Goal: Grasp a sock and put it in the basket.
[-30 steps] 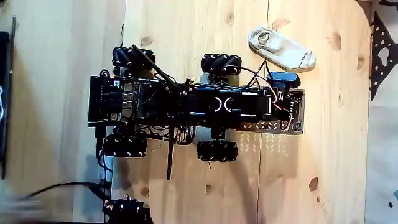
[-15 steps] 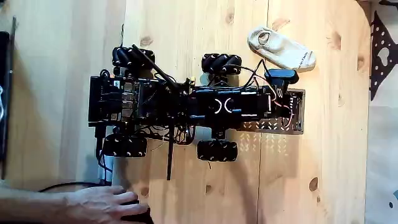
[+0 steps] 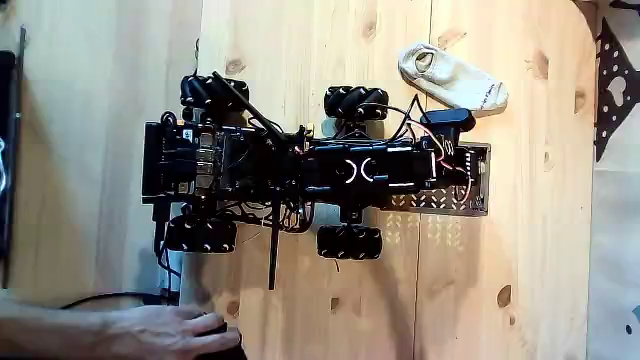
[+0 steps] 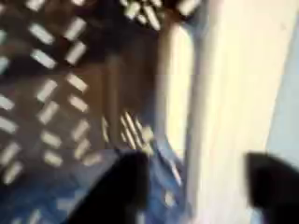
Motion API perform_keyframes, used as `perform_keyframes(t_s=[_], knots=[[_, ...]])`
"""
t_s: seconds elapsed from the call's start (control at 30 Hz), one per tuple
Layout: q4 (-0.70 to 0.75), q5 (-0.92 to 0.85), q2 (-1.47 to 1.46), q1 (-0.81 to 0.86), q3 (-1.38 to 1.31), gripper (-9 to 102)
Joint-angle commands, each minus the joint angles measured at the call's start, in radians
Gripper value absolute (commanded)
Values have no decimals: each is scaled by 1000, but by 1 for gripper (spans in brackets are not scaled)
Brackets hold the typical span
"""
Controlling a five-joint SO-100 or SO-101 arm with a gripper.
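In the fixed view, a wooden table (image 3: 300,40) carries a black wheeled robot (image 3: 230,165). Its arm (image 3: 365,167) lies stretched along the body toward the right side of the view. The gripper (image 3: 447,120) at the end is turned downward, above the basket (image 3: 478,185), a dark perforated tray at the right end of the robot. The sock (image 3: 450,78) lies flat on the table just beyond the gripper, near the upper right wheel (image 3: 355,102). A person's hand (image 3: 165,330) rests at the bottom left edge.

The wrist view is blurred; two dark fingertips (image 4: 126,187) appear apart with nothing between them, over the perforated metal.
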Motion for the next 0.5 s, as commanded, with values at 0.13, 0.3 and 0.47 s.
perform_keyframes(t_s=[0.13,0.3,0.47], knots=[[57,72,-241,26,-288,23],[51,130,-463,11,-543,27],[204,202,-676,-67,-884,27]])
